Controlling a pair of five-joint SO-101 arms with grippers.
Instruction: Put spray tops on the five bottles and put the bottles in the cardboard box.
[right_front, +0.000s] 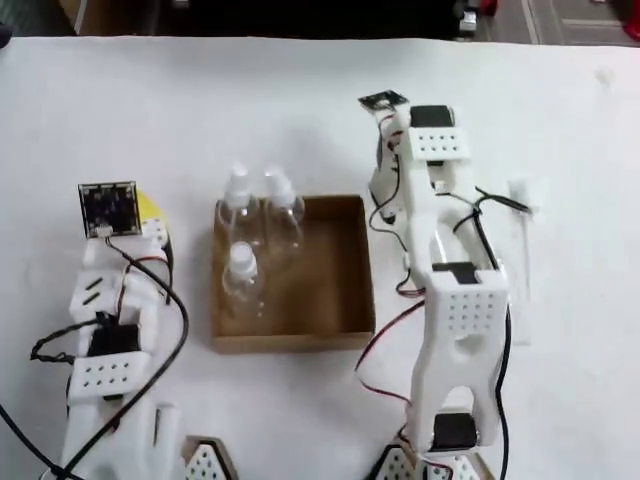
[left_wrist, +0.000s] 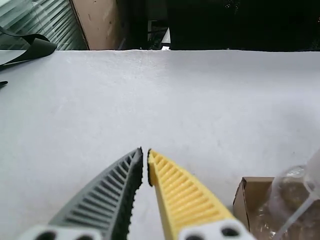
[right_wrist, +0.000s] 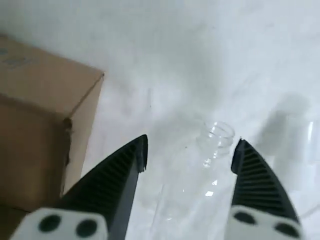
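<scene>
The cardboard box (right_front: 345, 265) sits at mid-table with three clear bottles (right_front: 243, 275) standing in its left half, each wearing a white spray top. My right gripper (right_wrist: 190, 150) is open just right of the box (right_wrist: 40, 120), its black fingers on either side of a capless clear bottle (right_wrist: 212, 145) standing on the table. A loose spray top (right_front: 519, 194) with its tube rests right of the right arm (right_front: 440, 200). My left gripper (left_wrist: 145, 154) is shut and holds nothing, left of the box (left_wrist: 252, 197).
White cloth covers the table (right_front: 300, 110). Open surface stretches ahead of the left gripper to the far edge (left_wrist: 165, 50). Red and black wires (right_front: 385, 340) hang from the right arm near the box's right wall.
</scene>
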